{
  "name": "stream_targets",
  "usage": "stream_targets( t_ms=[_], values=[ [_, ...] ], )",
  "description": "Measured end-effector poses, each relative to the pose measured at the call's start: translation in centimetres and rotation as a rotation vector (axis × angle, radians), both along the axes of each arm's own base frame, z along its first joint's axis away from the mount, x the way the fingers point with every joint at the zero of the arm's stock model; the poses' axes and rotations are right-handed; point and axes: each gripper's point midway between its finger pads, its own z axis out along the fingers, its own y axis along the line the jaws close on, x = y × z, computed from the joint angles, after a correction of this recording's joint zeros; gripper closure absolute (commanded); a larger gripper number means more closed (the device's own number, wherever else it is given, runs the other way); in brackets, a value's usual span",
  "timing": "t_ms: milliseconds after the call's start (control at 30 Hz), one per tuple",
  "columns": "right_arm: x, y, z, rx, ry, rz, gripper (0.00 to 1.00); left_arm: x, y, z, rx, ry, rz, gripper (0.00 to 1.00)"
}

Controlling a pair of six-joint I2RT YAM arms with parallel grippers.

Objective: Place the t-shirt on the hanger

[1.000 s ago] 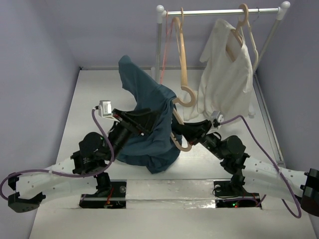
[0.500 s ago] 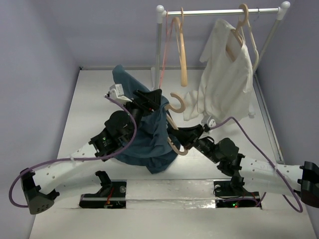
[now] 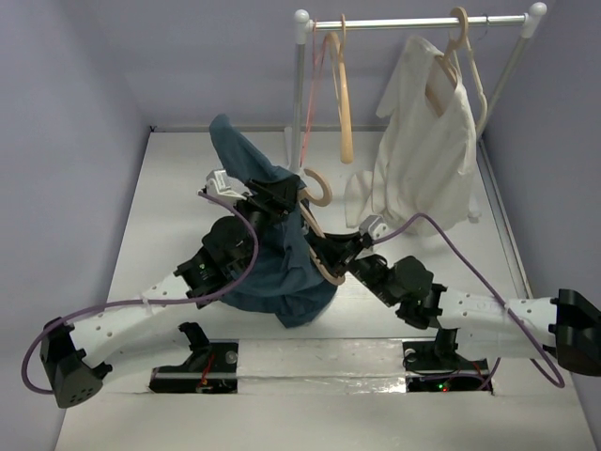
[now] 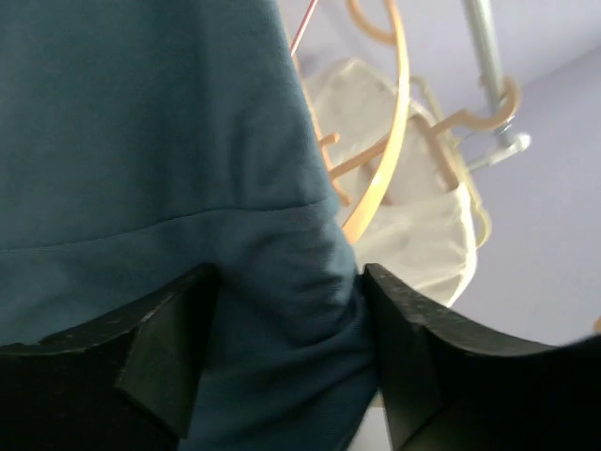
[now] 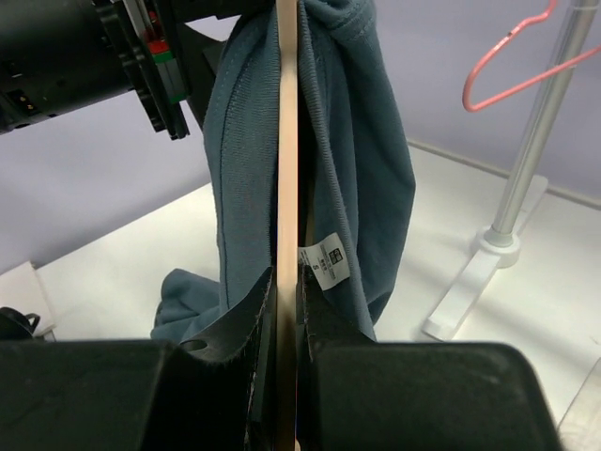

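Note:
The teal t-shirt point(image 3: 272, 272) hangs in a bunch from my left gripper point(image 3: 282, 194), which is closing on its upper cloth above the table. In the left wrist view the t-shirt point(image 4: 188, 141) fills the gap between the two black fingers point(image 4: 169, 357). The tan hanger point(image 3: 317, 185) is held with its hook uppermost, one arm inside the shirt. My right gripper point(image 3: 333, 256) is shut on its lower arm. In the right wrist view the hanger point(image 5: 286, 113) shows edge-on between folds of the t-shirt point(image 5: 366, 160), and the pale label point(image 5: 324, 263) is next to my right gripper point(image 5: 286, 315).
A metal rack point(image 3: 413, 21) stands at the back right with a cream-white garment point(image 3: 423, 150) on a hanger, a yellow-orange hanger point(image 3: 344, 103) and a thin pink hanger point(image 3: 310, 94). Its post point(image 5: 535, 141) and foot show in the right wrist view. Purple walls enclose the white table point(image 3: 178, 188).
My left gripper has moved down and toward the back, close to the hanger's hook. My right gripper has carried the hanger to the left, further into the shirt.

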Motion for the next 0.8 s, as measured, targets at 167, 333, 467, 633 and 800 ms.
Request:
stream_targets(
  t_ms=[167,333,467,633,800],
  values=[
    [0.0,1.1,0.6,-0.025,-0.018,0.017,1.0,-0.5,1.2,1.1,-0.085,-0.035,0.014,0.7],
    [-0.5,2.1,0.3,-0.041,-0.017,0.049,1.0,-1.3,2.0,2.0,-0.15,-0.073,0.005,0.91],
    [-0.9,2.7,0.7,-0.036,-0.003,0.083,1.0,-1.8,2.7,2.4,-0.179,-0.098,0.003,1.0],
    [-1.4,3.2,1.0,-0.025,0.015,0.122,1.0,-2.4,3.3,2.8,-0.2,-0.121,-0.007,0.96],
    [-1.6,3.4,1.0,-0.035,0.023,0.135,1.0,-2.5,3.1,2.7,-0.174,-0.128,-0.013,0.48]
  ],
)
